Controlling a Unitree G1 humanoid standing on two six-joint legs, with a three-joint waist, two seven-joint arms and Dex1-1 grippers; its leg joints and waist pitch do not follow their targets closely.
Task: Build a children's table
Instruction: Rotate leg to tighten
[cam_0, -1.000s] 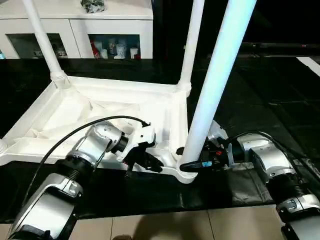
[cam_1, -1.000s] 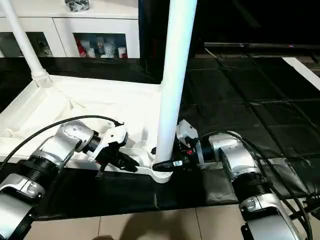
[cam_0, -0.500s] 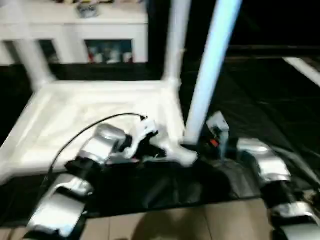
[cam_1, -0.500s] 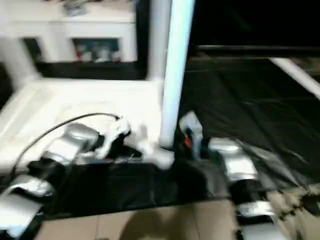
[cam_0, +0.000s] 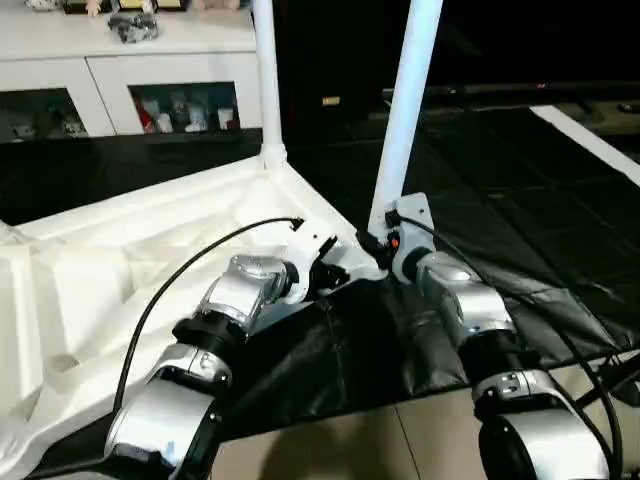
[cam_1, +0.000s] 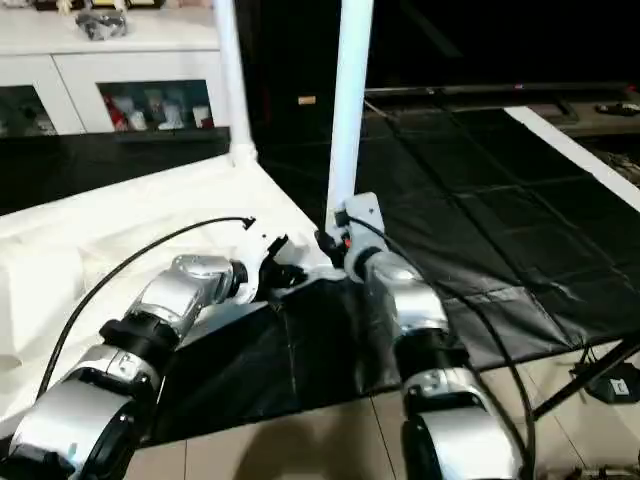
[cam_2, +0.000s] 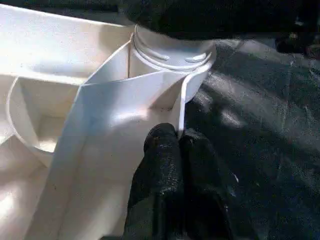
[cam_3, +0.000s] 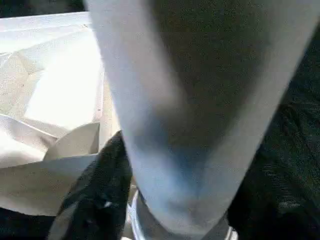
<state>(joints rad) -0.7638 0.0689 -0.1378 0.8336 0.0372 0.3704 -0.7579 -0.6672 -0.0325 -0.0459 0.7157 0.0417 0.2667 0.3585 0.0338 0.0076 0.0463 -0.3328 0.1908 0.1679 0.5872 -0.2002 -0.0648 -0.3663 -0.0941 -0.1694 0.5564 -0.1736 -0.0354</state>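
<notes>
The white children's table top (cam_0: 130, 270) lies underside up on the black mat, with ribs showing. Two white legs stand in its corner sockets, a far one (cam_0: 265, 80) and a near one (cam_0: 405, 110). My left gripper (cam_0: 335, 272) is shut on the thin rim (cam_2: 181, 107) just beside the near corner socket (cam_2: 170, 55); its black fingertips (cam_2: 162, 145) pinch the edge. My right gripper (cam_0: 378, 240) is at the base of the near leg (cam_3: 185, 110), with a black finger (cam_3: 95, 200) on each side, shut on it.
A white glass-door cabinet (cam_0: 150, 75) with small items stands at the back left. The black mat (cam_0: 520, 220) spreads to the right, wrinkled near my arms. Tiled floor (cam_0: 330, 440) lies in front. A black stand's legs (cam_1: 600, 375) show at the lower right.
The whole view has shifted. The table top has swung so that its gripped corner points toward the middle and sits farther from me. Both grippers have kept their hold.
</notes>
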